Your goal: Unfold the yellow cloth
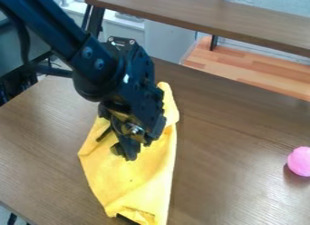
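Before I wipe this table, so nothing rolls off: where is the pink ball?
In the camera view, the pink ball sits on the brown table at the picture's right edge, to the right of the yellow cloth.

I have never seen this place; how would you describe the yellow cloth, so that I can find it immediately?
Start from the brown table, then follow the black arm down to its gripper. Beneath the gripper lies the cloth, long and rumpled. It is limp and yellow, unlike the round pink ball at the view's right edge.
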`<move>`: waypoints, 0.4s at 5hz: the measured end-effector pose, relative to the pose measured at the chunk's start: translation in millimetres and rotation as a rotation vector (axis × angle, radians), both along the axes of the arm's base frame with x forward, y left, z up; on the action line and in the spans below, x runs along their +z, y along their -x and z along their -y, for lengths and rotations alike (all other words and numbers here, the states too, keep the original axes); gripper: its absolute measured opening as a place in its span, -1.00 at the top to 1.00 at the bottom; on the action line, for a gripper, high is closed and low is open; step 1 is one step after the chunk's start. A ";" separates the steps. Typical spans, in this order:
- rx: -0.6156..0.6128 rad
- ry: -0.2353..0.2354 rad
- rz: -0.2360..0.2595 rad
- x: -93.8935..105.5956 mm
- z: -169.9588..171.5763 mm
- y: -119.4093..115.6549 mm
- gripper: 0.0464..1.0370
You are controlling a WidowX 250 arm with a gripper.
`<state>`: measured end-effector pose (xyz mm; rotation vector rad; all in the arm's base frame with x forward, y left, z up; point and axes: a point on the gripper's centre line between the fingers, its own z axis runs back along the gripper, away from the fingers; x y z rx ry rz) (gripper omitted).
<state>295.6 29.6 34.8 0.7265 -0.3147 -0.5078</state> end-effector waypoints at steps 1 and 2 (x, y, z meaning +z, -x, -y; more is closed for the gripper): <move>0.015 -0.009 -0.008 0.3 -3.1 1.9 -0.28; 0.024 -0.019 -0.016 0.3 -4.8 3.6 0.30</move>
